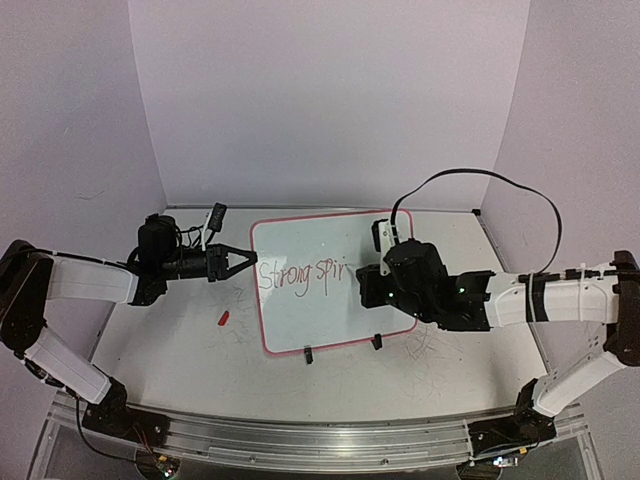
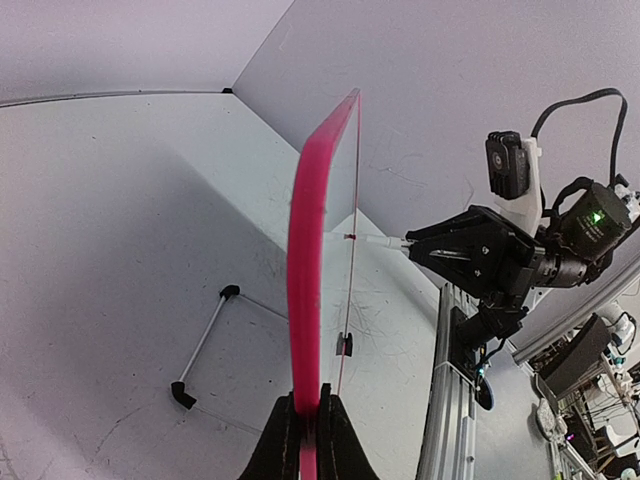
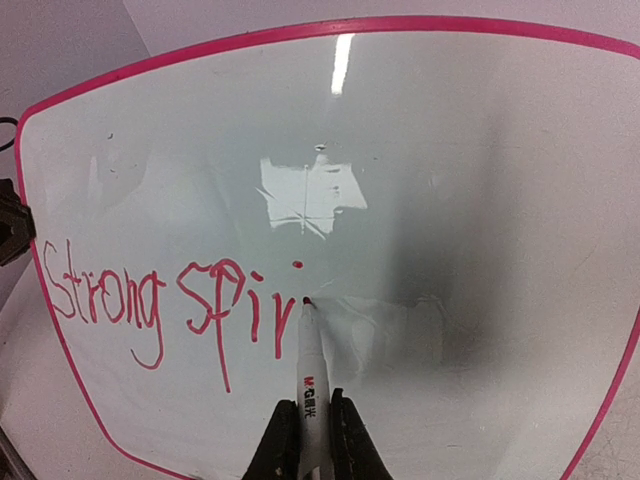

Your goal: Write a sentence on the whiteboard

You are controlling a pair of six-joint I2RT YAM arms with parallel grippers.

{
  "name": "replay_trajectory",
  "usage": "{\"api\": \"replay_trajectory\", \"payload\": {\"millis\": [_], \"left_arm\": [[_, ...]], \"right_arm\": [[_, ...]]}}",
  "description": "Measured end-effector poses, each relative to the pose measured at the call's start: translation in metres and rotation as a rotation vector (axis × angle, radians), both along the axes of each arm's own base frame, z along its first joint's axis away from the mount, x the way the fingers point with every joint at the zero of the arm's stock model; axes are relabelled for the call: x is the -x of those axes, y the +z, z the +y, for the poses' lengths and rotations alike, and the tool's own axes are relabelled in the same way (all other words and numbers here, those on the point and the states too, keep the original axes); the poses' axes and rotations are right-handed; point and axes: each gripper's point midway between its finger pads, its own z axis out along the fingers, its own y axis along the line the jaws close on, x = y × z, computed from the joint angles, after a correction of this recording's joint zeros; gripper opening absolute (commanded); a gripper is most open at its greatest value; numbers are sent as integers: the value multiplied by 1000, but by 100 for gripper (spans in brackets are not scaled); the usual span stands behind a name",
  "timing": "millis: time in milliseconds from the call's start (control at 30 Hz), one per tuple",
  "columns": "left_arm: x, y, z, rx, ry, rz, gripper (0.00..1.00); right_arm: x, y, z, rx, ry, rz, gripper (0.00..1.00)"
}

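Two claws clamped: the left claw (image 2: 305,425) on the whiteboard (image 3: 470,150) rim, the right claw (image 3: 310,425) on a marker (image 3: 308,350), its tip touching the sentence (image 3: 160,300) at its unfinished end; blank board lies rightward.

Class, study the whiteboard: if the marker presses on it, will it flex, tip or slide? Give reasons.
Probably thin and light: edge-on, the whiteboard shows a narrow rim, so it may flex slightly. It likely tips or skids easily, resting on a thin wire stand with small feet; the left gripper clamps its edge, seemingly to steady it.
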Motion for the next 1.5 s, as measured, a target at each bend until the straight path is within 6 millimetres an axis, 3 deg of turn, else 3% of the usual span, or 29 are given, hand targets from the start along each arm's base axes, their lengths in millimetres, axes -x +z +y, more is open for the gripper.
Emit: {"api": "replay_trajectory", "payload": {"millis": [833,933,1133,1500], "left_arm": [[0,0,0,0,-1,0,0],[0,0,0,0,-1,0,0],[0,0,0,0,-2,-1,0],[0,0,0,0,-1,-2,0]], "right_arm": [[22,-17,5,34,24,68,0],[22,-9,5,20,32,54,0],[23,37,-4,-76,31,-36,0],[20,20,-13,-3,33,-43,0]]}}
